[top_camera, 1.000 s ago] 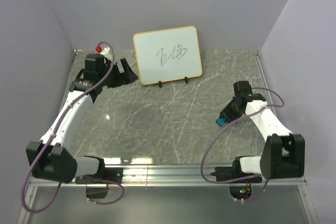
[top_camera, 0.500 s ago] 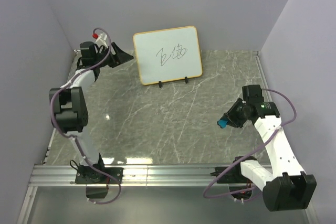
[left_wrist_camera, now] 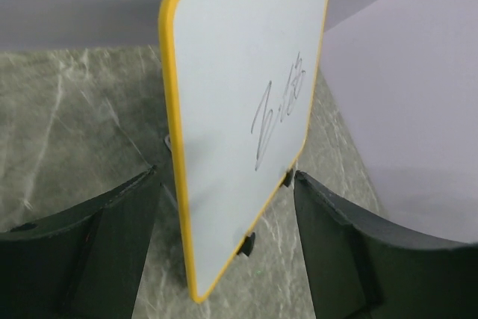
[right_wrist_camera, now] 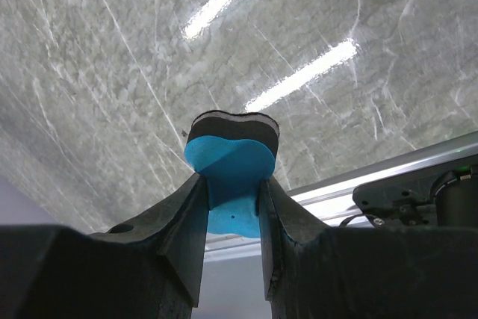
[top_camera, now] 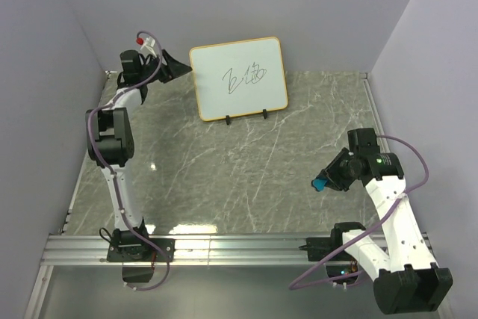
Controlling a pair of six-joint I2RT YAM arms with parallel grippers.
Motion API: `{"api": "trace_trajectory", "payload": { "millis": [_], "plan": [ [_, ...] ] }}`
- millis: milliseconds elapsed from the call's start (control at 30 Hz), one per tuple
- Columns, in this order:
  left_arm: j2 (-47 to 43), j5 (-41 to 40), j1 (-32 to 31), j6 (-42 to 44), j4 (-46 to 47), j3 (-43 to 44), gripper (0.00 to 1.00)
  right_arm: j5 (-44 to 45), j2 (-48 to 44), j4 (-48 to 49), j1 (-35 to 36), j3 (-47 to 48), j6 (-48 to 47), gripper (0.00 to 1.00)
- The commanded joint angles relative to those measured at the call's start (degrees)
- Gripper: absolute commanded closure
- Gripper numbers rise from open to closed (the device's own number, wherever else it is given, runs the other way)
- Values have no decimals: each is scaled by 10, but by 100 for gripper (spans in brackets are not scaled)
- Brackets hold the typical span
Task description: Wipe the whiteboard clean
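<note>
Right claw (right_wrist_camera: 231, 179) clamps blue eraser (right_wrist_camera: 232, 149) above grey marble table (top_camera: 224, 173); left claw (left_wrist_camera: 225, 175) gapes beside whiteboard (left_wrist_camera: 235, 87), lilac walls (top_camera: 239, 1).

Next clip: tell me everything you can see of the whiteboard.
The whiteboard is a small, smooth white rectangle with rounded corners and a thin orange frame. It stands nearly upright on two black feet at the back of the grey table. A black scribble marks its middle, not yet erased. The open left pincer straddles its left edge without visible contact.
</note>
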Motion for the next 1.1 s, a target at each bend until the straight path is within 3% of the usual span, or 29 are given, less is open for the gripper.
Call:
{"api": "trace_trajectory", "payload": {
  "millis": [0,167,400,533,667,767,900,1067],
  "plan": [
    [35,3,-6,14,-8,57,23,7,3,-4,3,12,17,100],
    [91,-11,-23,29,-47,120,24,9,10,-7,3,27,27,100],
    [149,28,-35,-18,-20,169,29,14,1,-4,2,15,38,100],
    [161,71,-38,-50,16,163,43,16,-9,1,3,-3,44,100],
    [145,91,-39,-52,34,104,51,15,-20,7,3,-25,50,100],
    [126,97,-53,-37,34,61,63,14,-24,12,2,-35,51,100],
    [110,96,-61,-1,12,26,86,15,-23,16,4,-37,47,100],
    [80,89,-75,49,-35,-9,100,15,-20,22,2,-35,39,100]
  ]
}}
